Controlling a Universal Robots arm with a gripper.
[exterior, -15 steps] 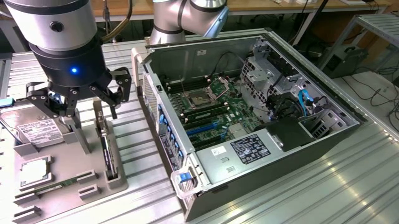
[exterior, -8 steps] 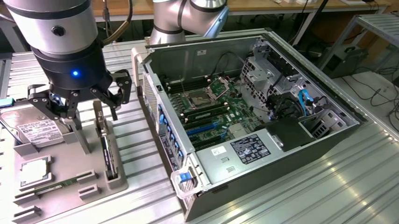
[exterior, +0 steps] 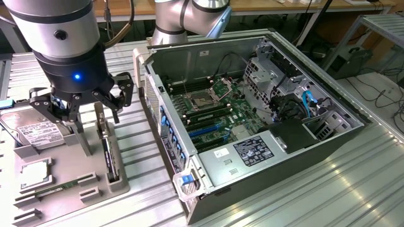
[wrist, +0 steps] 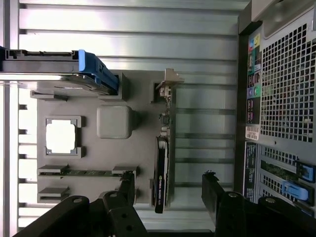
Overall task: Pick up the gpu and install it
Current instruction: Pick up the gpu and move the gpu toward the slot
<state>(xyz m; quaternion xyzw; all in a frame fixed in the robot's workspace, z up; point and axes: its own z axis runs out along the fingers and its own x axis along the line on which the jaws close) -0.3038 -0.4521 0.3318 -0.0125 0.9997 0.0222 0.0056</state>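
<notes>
**Hovering open-clawed over the gpu, nothing gripped**

Reading the gripper [exterior: 88, 116] as spread wide, holding nothing. Hangs directly over the gpu [wrist: 163, 168], with one of the fingers [wrist: 127, 186] on each flank of the card and clear air between. Can't judge the height gap from the wrist view; probably not touching.

Finding the gpu standing on edge in a slot of the gray parts tray [wrist: 98, 153], silver bracket [wrist: 169, 81] at the end away from the gripper, dark cooler section nearer it.

Exterior view, clock positions: puts the tray at 9 o'clock of the open PC case [exterior: 277, 182], on the slatted metal table [exterior: 328, 189]. Puts the gpu slot at the tray's 3 o'clock edge, the side nearest the case. Also seeing on the tray: hard drive [exterior: 31, 128] at 11 o'clock, CPU [exterior: 35, 172] at 8, memory stick [exterior: 57, 188] at 7. Shows the case lying on its side, panel off, motherboard [exterior: 208, 106] exposed.
</notes>
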